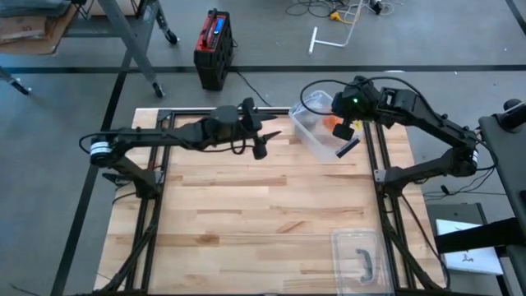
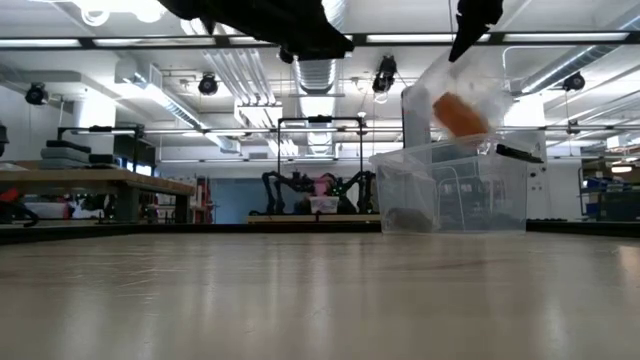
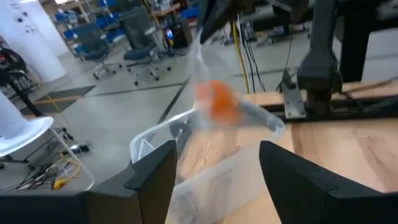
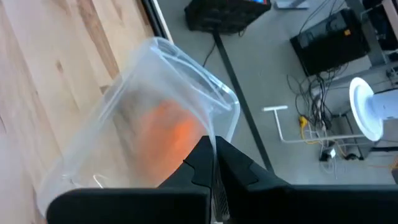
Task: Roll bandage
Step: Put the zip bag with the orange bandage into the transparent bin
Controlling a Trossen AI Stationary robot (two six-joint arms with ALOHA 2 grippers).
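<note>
A: Where does the bandage sit just now?

B: The orange roll (image 1: 329, 122) hangs inside a clear plastic bag (image 2: 465, 85), above the open clear bin (image 1: 316, 131) at the far right corner of the table (image 1: 263, 214). The right gripper (image 1: 348, 129) has its fingers pressed together on the bag's top edge, so the bag dangles beneath it, with the roll well off the wood.

A: And the left arm?

B: The left gripper (image 1: 260, 148) hovers above the far middle of the table, fingers apart and empty. In its wrist view the two dark fingers (image 3: 152, 177) frame the bin, and the roll (image 3: 217, 102) lies straight ahead of them, a little higher in the picture, beyond the bin's near wall.

A: So which arm is nearer?

B: The right one, already holding the bag. From the left gripper the roll lies toward the right arm's side, clearly apart from it (the bin's wall stands between).

A: Its long axis?

B: I can't tell; through the plastic it reads only as an orange lump. My judgement is that the left gripper must travel forward and down to meet the bag.
</note>
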